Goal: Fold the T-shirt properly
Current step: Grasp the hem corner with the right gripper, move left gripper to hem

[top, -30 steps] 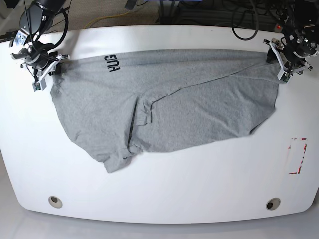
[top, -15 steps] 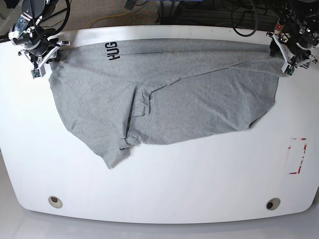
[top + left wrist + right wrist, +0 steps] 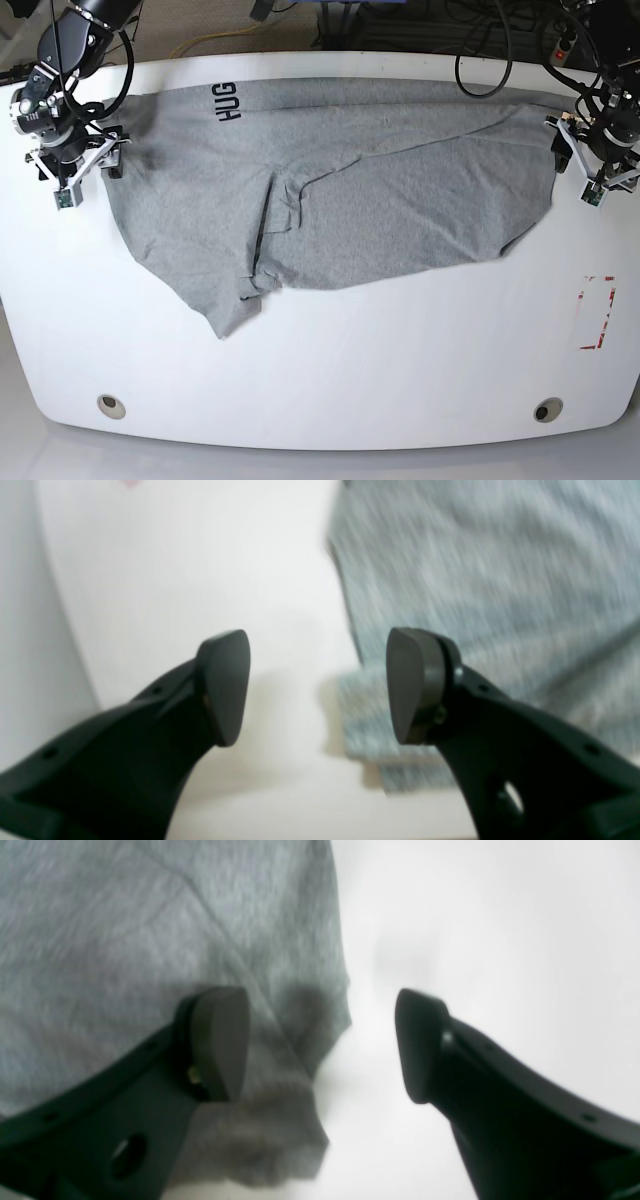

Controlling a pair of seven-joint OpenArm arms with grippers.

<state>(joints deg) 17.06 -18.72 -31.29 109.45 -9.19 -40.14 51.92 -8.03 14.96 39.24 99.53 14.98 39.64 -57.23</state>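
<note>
I am looking at the T-shirt (image 3: 340,190) lying spread across the far half of the table (image 3: 330,390), its top fold running along the far edge. The left gripper (image 3: 317,685) is hanging with fingers apart and nothing between them, just off the cloth's corner near the table's right edge. The right gripper (image 3: 320,1045) is likewise spread and gripping nothing, at the corner by the left edge. I am worrying about the rumpled ridge mid-shirt and the loose flap trailing toward the near edge: folding over them would probably lock in creases. The near half is giving plenty of bare room.
</note>
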